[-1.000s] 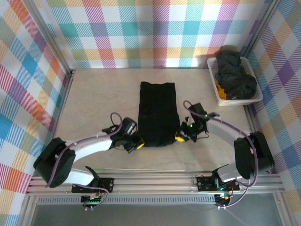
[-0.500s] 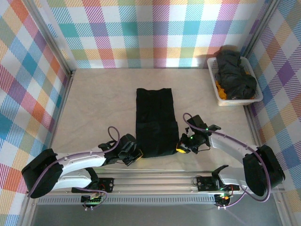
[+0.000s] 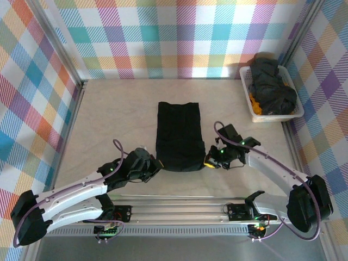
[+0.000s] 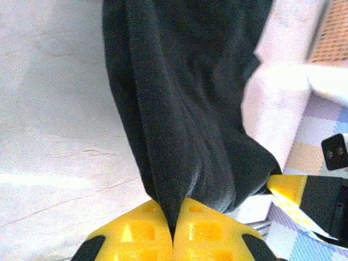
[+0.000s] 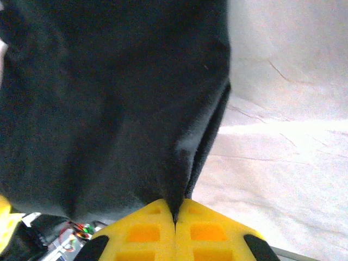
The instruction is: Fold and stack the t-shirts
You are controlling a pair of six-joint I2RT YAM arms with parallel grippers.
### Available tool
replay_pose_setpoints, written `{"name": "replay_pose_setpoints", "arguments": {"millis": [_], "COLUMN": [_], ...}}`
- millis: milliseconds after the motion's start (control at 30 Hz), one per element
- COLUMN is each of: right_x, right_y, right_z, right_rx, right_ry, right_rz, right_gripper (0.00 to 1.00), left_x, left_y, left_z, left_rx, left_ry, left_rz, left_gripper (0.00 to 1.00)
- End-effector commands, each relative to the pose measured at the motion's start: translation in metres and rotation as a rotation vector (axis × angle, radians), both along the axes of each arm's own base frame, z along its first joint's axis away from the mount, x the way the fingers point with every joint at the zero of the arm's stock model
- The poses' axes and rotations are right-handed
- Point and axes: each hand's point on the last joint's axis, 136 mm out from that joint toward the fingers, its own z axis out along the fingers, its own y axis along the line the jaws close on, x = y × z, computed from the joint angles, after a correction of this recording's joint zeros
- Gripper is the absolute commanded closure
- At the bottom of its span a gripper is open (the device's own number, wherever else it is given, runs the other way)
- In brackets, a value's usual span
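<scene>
Cloth stretches straight ahead of both grippers — the t-shirt point(image 3: 178, 133), a long folded strip, runs lengthwise away from them. Left gripper point(image 4: 174, 212) and right gripper point(image 5: 175, 209) each pinch a near corner, jaws clamped tight — equally close.

left arm point(image 3: 81, 187), right arm point(image 3: 272, 166): white links, black joints | cables point(image 3: 115, 145): purple | fingers point(image 4: 136, 234): yellow, square recesses
</scene>
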Motion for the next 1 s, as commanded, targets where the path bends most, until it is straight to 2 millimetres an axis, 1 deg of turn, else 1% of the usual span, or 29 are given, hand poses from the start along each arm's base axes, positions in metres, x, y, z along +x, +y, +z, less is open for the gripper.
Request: {"name": "replay_pose_setpoints", "arguments": {"millis": [0,67,167,267,300,367,400,500,600,633,667,700,733,767,800,833,867,900,967], "right_x": [0.02,0.038,0.063,0.089,0.097,0.12,0.13,0.169,0.216,0.234,0.252,0.268,0.288,0.305,0.317,0.326,0.331,0.333,0.325], "right_y": [-0.004,-0.002,0.0,0.006,0.008,0.013,0.015,0.017,0.019,0.021,0.022,0.023,0.023,0.023,0.023,0.02,0.015,0.011,0.005], "right_z": [0.035,0.057,0.084,0.102,0.105,0.112,0.113,0.112,0.096,0.088,0.079,0.074,0.07,0.061,0.056,0.053,0.054,0.057,0.07], "right_rx": [-0.029,-0.019,-0.001,0.033,0.045,0.063,0.075,0.092,0.124,0.144,0.151,0.155,0.169,0.175,0.178,0.164,0.134,0.103,0.051], "right_ry": [-0.073,-0.112,-0.156,-0.175,-0.175,-0.181,-0.169,-0.138,-0.074,-0.049,-0.027,-0.023,-0.029,-0.029,-0.035,-0.038,-0.053,-0.074,-0.12], "right_rz": [-0.005,-0.018,-0.034,-0.042,-0.044,-0.05,-0.052,-0.07,-0.104,-0.113,-0.123,-0.132,-0.139,-0.145,-0.144,-0.144,-0.137,-0.127,-0.101], "right_gripper": [1.0,1.0,1.0,1.0,1.0,1.0,1.0,1.0,1.0,1.0,0.99,0.92,0.81,0.7,0.64,0.59,0.55,0.53,0.51], "left_x": [0.014,0.028,0.051,0.076,0.084,0.104,0.113,0.155,0.206,0.225,0.246,0.263,0.283,0.302,0.313,0.322,0.327,0.326,0.312], "left_y": [0.002,0.002,0.006,0.011,0.012,0.016,0.018,0.023,0.031,0.035,0.039,0.041,0.039,0.037,0.035,0.031,0.029,0.028,0.025], "left_z": [0.027,0.049,0.079,0.092,0.093,0.092,0.091,0.088,0.073,0.067,0.06,0.054,0.049,0.045,0.041,0.041,0.043,0.045,0.056], "left_rx": [0.027,0.026,0.036,0.052,0.057,0.058,0.055,0.033,0.035,0.04,0.042,0.042,0.034,0.034,0.047,0.055,0.068,0.078,0.085], "left_ry": [-0.066,-0.102,-0.146,-0.15,-0.14,-0.121,-0.116,-0.091,-0.048,-0.032,-0.018,-0.008,-0.004,-0.003,0.004,-0.004,-0.014,-0.019,-0.052], "left_rz": [0.016,0.031,0.064,0.092,0.1,0.122,0.135,0.165,0.197,0.212,0.225,0.228,0.22,0.203,0.188,0.168,0.156,0.148,0.128], "left_gripper": [1.0,1.0,1.0,1.0,1.0,1.0,1.0,1.0,1.0,1.0,1.0,1.0,0.93,0.73,0.57,0.45,0.38,0.33,0.31]}}
